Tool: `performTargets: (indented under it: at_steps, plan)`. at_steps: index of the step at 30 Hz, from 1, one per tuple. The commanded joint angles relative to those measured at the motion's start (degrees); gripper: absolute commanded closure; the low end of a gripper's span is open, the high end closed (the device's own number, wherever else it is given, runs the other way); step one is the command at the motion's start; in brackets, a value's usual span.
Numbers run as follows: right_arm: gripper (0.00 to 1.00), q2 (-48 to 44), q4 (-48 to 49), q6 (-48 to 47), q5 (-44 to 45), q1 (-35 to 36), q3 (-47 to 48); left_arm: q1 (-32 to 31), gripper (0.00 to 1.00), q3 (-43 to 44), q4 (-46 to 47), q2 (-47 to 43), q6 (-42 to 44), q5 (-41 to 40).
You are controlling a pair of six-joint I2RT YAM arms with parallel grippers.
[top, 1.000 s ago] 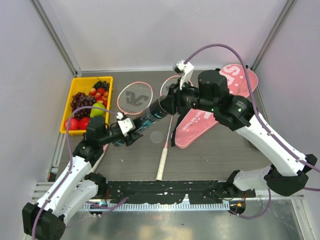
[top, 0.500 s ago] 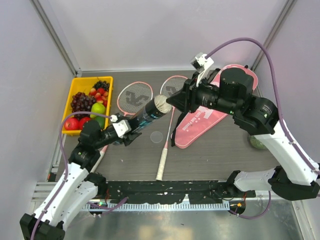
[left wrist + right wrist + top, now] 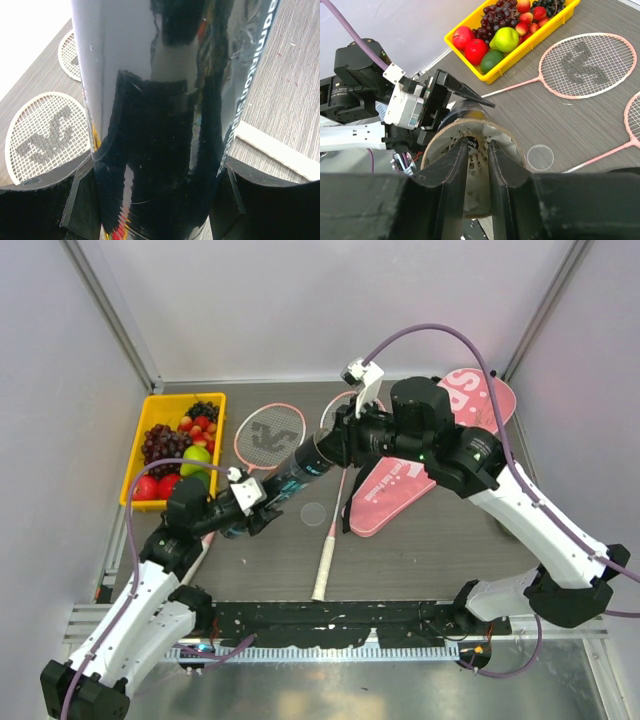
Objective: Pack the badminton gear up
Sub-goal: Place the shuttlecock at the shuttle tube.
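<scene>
Clamped in the left gripper [image 3: 248, 508], by its lower end: a long dark glossy cylindrical tube [image 3: 288, 478], black pads [image 3: 50, 200] pressed tight against either side. Lifted clear of the grey wood-grain table [image 3: 420, 560], tilted up and to the right, open mouth turned toward the right gripper [image 3: 328, 448]. Inside that mouth, from the right wrist view, the white feathers of a shuttlecock [image 3: 485, 134], both right fingers [image 3: 451, 172] poked in among them, nearly together, only a narrow slit between. Cannot tell whether pinching anything. Flat on the table beneath: one pink-framed racket [image 3: 270, 433] with its netted head left of the tube, and a second pink-framed racket [image 3: 323, 562], head partly hidden under the right arm, white handle pointing toward the near edge. Just right of that shaft, a pink racket-shaped bag [image 3: 395, 485] with white lettering, lying flat. Beside the shaft on its left, a small clear round disc [image 3: 314, 511]. At far left, a yellow plastic tray [image 3: 185, 396] heaped with fruit.
</scene>
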Motion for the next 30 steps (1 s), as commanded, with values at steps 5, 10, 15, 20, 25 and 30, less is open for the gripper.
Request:
performTargets:
  at_steps: [5,10,15,20,25,30]
  plan:
    - [0.68,2.88,1.99,0.52,-2.43,0.71,-4.62,-0.19,1.00,6.22,3.69,-0.21,-4.54,1.42]
    - [0.56,-0.55,1.13,0.70,3.90,0.36,-2.10,-0.10,1.00,4.13,-0.10,-1.85,-4.89,-4.70]
    - [0.38,-6.34,3.30,1.13,11.10,-0.43,-2.42,-0.19,1.00,-0.28,-1.68,-9.68,-5.15,-13.50]
    - [0.36,-11.01,9.55,1.58,17.16,-0.78,-8.41,-0.19,1.00,-2.48,-3.96,-18.11,-5.59,-19.39]
    - [0.39,-10.67,10.71,2.10,22.26,-0.78,-16.48,-0.19,1.00,-2.48,-7.39,-27.25,-8.05,-27.64]
    - [0.55,-5.40,8.85,4.30,24.56,-0.78,-21.41,-0.19,1.00,-6.07,-6.34,-38.33,-8.66,-31.17]
